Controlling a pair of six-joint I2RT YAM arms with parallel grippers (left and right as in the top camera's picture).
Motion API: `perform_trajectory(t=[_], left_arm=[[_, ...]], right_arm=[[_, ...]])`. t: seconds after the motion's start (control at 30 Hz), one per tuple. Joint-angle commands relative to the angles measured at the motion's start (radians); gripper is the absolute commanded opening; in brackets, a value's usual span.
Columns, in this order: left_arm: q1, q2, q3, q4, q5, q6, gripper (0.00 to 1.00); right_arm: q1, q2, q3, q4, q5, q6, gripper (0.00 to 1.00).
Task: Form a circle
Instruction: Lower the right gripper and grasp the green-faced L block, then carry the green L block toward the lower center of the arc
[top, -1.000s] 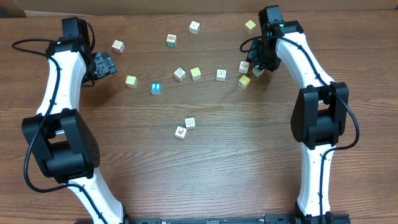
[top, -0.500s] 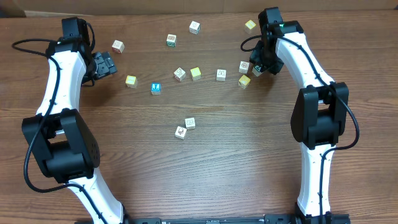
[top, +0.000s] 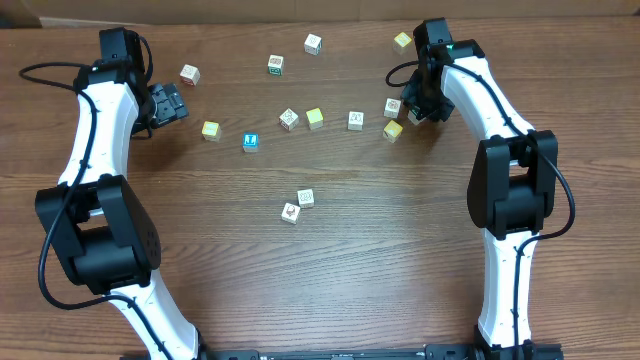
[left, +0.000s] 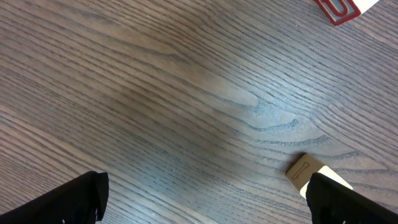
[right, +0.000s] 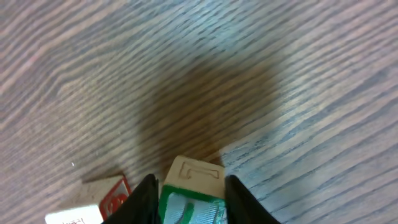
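Note:
No circle of cubes is in view; small wooden alphabet cubes lie scattered over the far half of the table. My right gripper (top: 415, 108) (right: 191, 194) is at the far right, shut on a green-faced cube (right: 194, 206) that rests on the wood, one finger against each side. A whitish cube with red marks (right: 111, 194) (top: 393, 107) lies just to its left. A yellow cube (top: 393, 130) is close by. My left gripper (top: 170, 103) (left: 208, 193) hangs open at the far left with bare wood between its fingers. A tan cube (left: 306, 170) lies beside its right finger.
More cubes lie apart: a blue-faced one (top: 250, 141), a yellow one (top: 315, 118), whitish ones (top: 288, 119) (top: 356, 120), a pair (top: 298, 205) nearer the middle, and several along the far edge (top: 313, 43). Both arms' bases stand at the near side.
My right gripper's fingers have come together onto the green-faced cube. The left arm and the other cubes have not moved.

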Motion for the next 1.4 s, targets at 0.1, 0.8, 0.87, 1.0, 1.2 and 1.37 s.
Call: perform_trajectory(t=[0.1, 0.8, 0.87, 1.0, 1.2, 1.37], left_arm=[[-0.006, -0.01, -0.006, 0.002, -0.005, 0.008, 1.0], [-0.007, -0.01, -0.006, 0.002, -0.005, 0.008, 1.0], [-0.007, -0.01, -0.006, 0.002, -0.005, 0.008, 0.99], [-0.006, -0.01, -0.006, 0.002, -0.005, 0.008, 1.0], [-0.007, -0.01, -0.006, 0.002, -0.005, 0.008, 1.0], [-0.007, -0.01, -0.006, 0.002, -0.005, 0.008, 0.99]], right_arm=[[0.004, 0.015, -0.02, -0.005, -0.008, -0.003, 0.28], [0.0, 0.014, 0.011, -0.065, -0.008, -0.013, 0.22], [-0.002, 0.01, 0.053, -0.112, -0.008, -0.013, 0.22], [-0.002, -0.011, 0.172, -0.227, -0.009, -0.034, 0.2], [0.012, -0.055, 0.407, -0.506, -0.082, -0.109, 0.2], [0.016, -0.076, 0.442, -0.647, -0.206, -0.208, 0.2]])
